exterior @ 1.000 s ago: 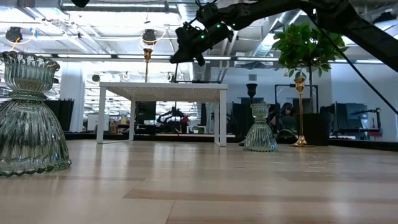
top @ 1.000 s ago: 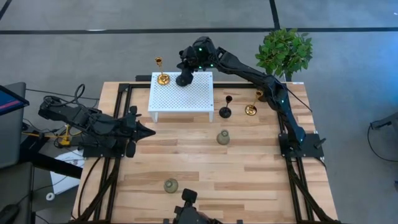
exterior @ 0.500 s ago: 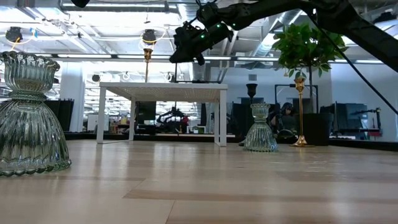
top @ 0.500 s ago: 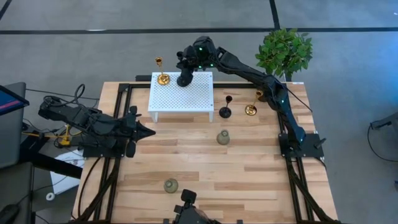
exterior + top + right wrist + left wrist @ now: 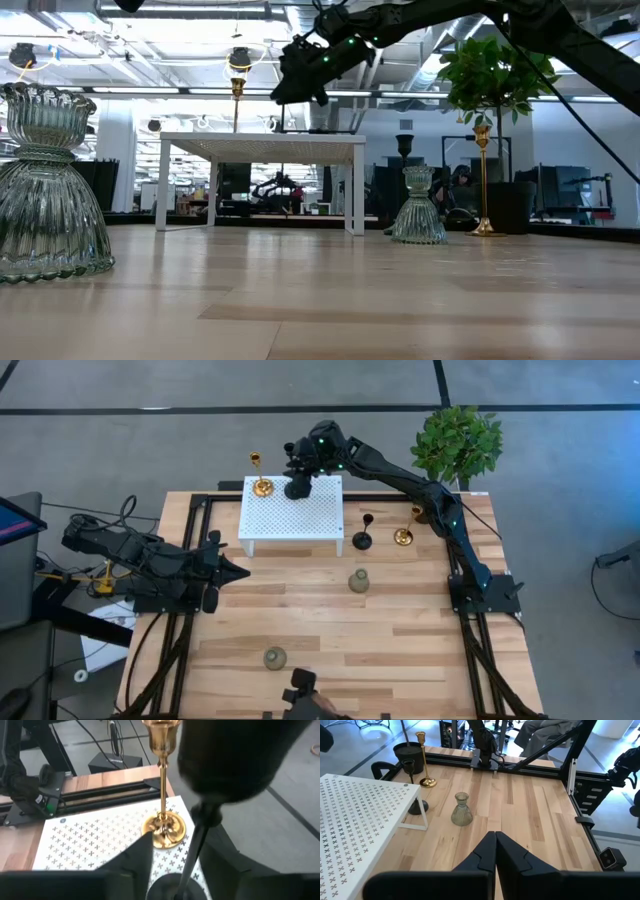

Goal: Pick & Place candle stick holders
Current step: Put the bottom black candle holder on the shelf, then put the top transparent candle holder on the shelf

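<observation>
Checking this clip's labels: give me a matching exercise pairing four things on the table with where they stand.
Things:
1. gold holder
2. black holder
3. green holder
4. right gripper

Places:
A. near table edge
B. white stand's far left corner
C. wood, just right of the white stand
D. over the stand's far edge, jaws apart

Pairs: 1-B, 2-C, 3-A, 4-D

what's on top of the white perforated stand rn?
On the white perforated stand: a gold holder at its far-left corner and a black holder beside it, between the open jaws of the right gripper. The arm hides the black holder's top from above.
</observation>
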Controlling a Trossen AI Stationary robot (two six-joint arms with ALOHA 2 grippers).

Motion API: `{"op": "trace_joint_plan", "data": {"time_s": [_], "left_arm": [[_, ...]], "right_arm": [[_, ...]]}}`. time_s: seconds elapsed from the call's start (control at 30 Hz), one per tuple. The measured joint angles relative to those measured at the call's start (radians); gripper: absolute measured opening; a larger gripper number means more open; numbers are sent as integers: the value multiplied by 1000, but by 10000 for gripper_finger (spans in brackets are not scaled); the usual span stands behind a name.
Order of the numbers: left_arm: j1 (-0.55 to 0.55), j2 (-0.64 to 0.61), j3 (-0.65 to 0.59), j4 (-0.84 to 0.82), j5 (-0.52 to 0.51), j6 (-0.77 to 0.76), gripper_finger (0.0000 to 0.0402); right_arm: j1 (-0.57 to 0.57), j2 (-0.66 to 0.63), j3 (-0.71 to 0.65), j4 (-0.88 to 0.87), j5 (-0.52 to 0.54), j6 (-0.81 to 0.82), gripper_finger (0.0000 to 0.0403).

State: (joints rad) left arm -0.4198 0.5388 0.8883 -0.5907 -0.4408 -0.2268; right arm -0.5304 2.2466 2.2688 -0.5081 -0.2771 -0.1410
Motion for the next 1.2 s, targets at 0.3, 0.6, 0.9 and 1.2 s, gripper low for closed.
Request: {"op": "trace_joint_plan", "data": {"time_s": [0.3,0.6,0.9,1.2], "left_arm": [[0,0,0,-5,0,-25,5],[0,0,0,-7,0,-25,5],[0,0,0,-8,0,-22,5],[0,0,0,-14,0,-16,5]], "right_arm": [[-12,-52,0,-181,-11,0,240],[6,-207,0,-551,-67,-12,209],[143,-346,0,-854,-92,-45,123],[288,-373,0,-1013,-17,-6,68]]}}
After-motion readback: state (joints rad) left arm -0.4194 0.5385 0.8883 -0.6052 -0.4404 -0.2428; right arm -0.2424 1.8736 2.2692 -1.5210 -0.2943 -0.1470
